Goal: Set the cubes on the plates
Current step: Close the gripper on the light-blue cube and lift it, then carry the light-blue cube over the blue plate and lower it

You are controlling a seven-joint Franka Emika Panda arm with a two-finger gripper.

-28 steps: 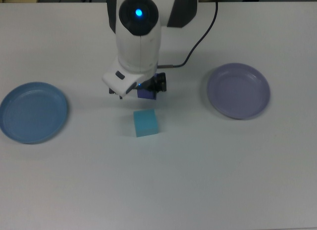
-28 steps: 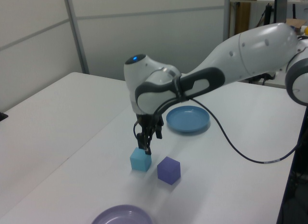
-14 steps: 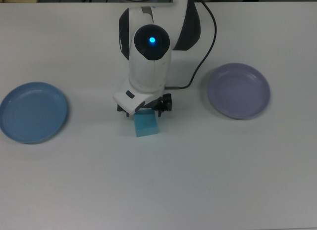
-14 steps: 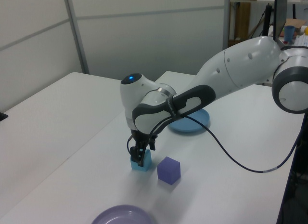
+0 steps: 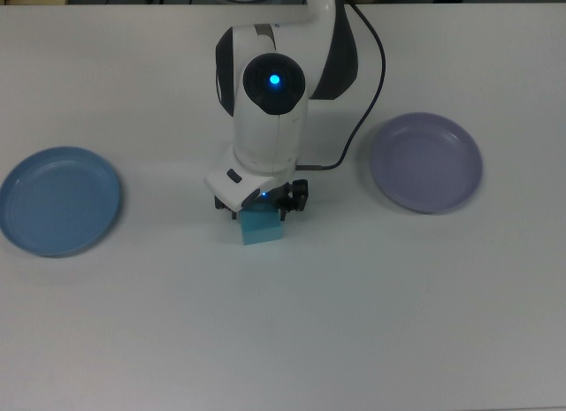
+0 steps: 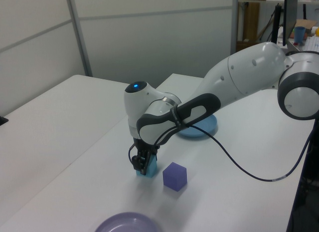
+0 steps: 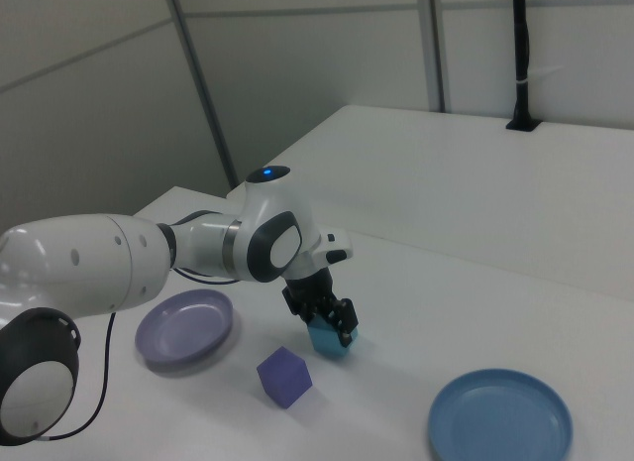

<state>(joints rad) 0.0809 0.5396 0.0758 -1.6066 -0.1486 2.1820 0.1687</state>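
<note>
The gripper (image 6: 143, 164) is down at the table (image 5: 354, 323), its black fingers (image 7: 342, 322) set on either side of the cyan cube (image 5: 262, 225). The fingers are spread as wide as the cube and lie against its sides; whether they are pressing on it I cannot tell. The cube rests on the table, with only its near half showing under the wrist in the top view.

The violet cube (image 6: 174, 176) sits on the table just beside the cyan one, apart from it, to the left view's right and the right view's left. In the top view the arm hides it.

The white arm (image 5: 270, 102) rises from the gripper toward the top view's upper edge, a blue light (image 5: 274, 79) glowing on the wrist housing. A black cable (image 5: 367, 93) loops from the wrist toward the top view's right and back up along the arm.

The blue plate (image 5: 57, 199) lies well apart at the top view's left. Nothing is in it. The lavender plate (image 5: 426, 162) lies well apart at the top view's right, likewise holding nothing. Both cubes are on the bare table between the two plates, neither touching a plate. In the left view the arm covers part of the blue plate, and only the far rim of the lavender plate shows at the bottom edge
</note>
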